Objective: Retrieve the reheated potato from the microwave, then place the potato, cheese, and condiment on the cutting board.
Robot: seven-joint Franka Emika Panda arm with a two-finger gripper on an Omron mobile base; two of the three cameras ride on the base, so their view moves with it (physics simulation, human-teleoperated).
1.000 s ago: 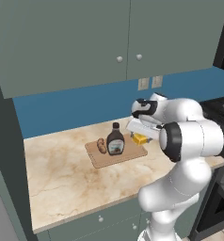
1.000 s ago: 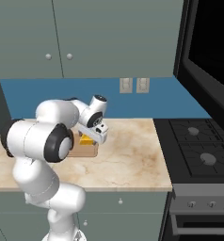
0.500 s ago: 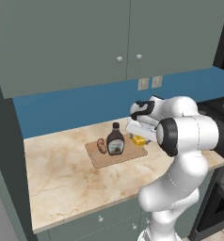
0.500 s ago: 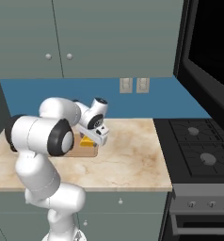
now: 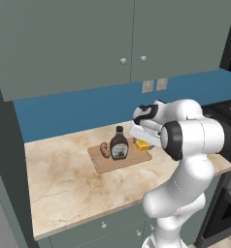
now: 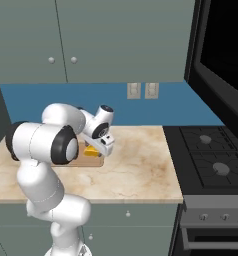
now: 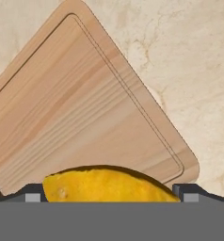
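Observation:
The cutting board (image 5: 110, 163) lies on the marble counter. On it stand the potato (image 5: 105, 150) at the left and the condiment bottle (image 5: 119, 144) in the middle; the yellow cheese (image 5: 142, 145) is held above the right end. My gripper (image 5: 144, 139) holds the cheese, closed on it. In the hand view the cheese (image 7: 109, 186) is held above the cutting board (image 7: 76, 117) between my two fingertips (image 7: 33, 195). From the right I see the gripper (image 6: 104, 149) holding the cheese (image 6: 92, 151). The microwave (image 6: 218, 55) is the dark box at upper right.
A gas stove (image 6: 213, 162) adjoins the counter on the right. Wall cabinets (image 5: 117, 38) hang overhead, with outlets (image 6: 142, 90) on the blue backsplash. Bare marble counter (image 5: 64, 179) stretches left of and in front of the board.
My arm's elbow has swung a little to the left. The hand has carried the cheese a little left and down with its jaws closed on it. Potato and bottle have not moved.

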